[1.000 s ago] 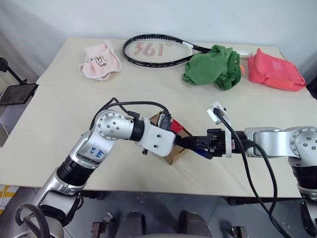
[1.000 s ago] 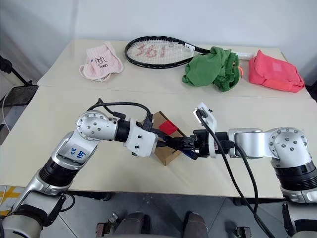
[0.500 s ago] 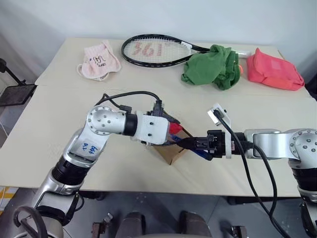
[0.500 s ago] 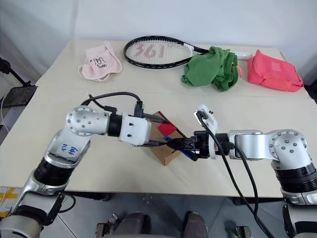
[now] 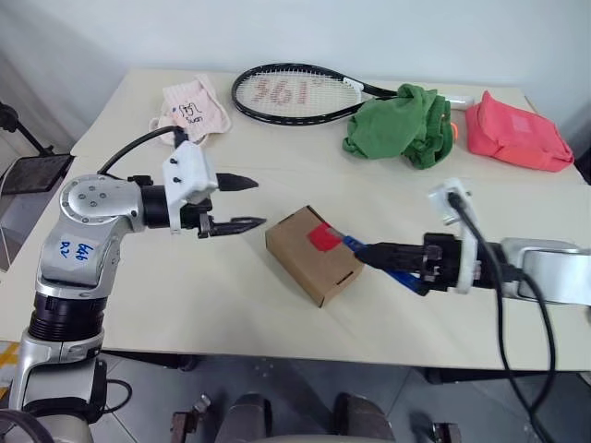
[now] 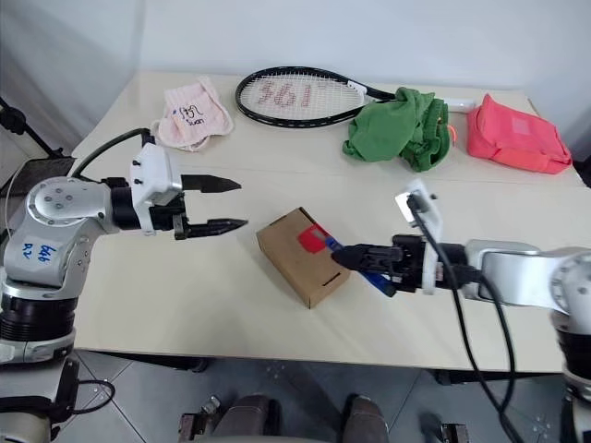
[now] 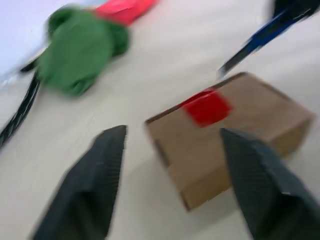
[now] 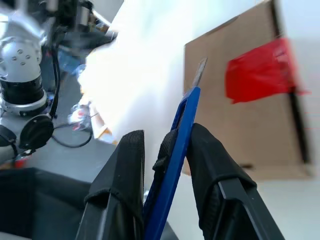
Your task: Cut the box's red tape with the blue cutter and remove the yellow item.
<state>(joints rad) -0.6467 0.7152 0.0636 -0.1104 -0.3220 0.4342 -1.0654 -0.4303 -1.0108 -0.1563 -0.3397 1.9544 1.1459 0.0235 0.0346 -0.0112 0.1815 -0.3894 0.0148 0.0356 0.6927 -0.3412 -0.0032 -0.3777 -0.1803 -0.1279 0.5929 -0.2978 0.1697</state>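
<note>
1. The box [image 5: 313, 254] sits closed near the middle of the table [image 5: 120, 305], toward its front edge; the red tape [image 5: 324, 237] is stuck on top.
2. My right gripper [image 5: 371, 252] pinches the blue cutter [image 5: 380, 262], blade tip at the tape's edge.
3. My left gripper [image 5: 247, 202] hangs just off the box toward the left edge, fingers spread, holding nothing.
4. Along the far edge: racket [image 5: 295, 92], green cloth [image 5: 399, 124], coral pouch [image 5: 515, 134], pink cloth [image 5: 196, 109].

2 head cams look fwd/down over table [image 5: 138, 305]; 2 wrist cams sit close, both sharing the box [image 7: 235, 130].
</note>
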